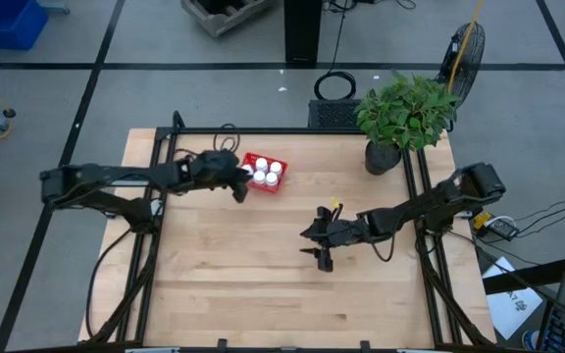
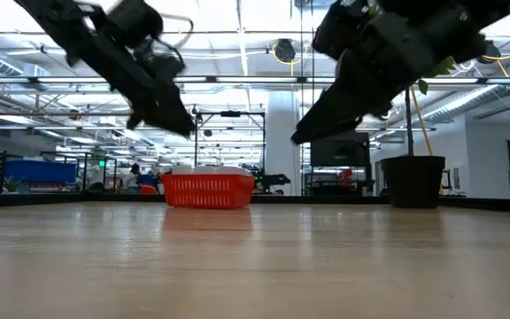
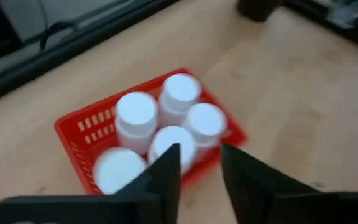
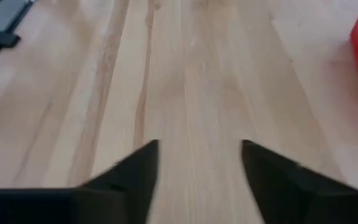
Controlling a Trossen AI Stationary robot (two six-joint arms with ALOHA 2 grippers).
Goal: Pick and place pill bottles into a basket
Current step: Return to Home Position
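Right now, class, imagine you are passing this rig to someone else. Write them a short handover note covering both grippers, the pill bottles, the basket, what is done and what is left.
Left gripper: open, empty, raised just beside the basket.
Right gripper: open, empty, raised over bare table near its middle.
Pill bottles: all five stand caps up inside the basket, near the table's back edge; none shows on the wood.
Done: all the placing.
Left: probably only drawing both arms back to rest.

Five pill bottles (image 3: 135, 112) in basket (image 3: 73, 127) at table (image 1: 263, 275) rear, left pincer (image 3: 201, 155) beside it, right pincer (image 4: 197, 146) mid-table, plant pot (image 1: 383, 157) rear-right
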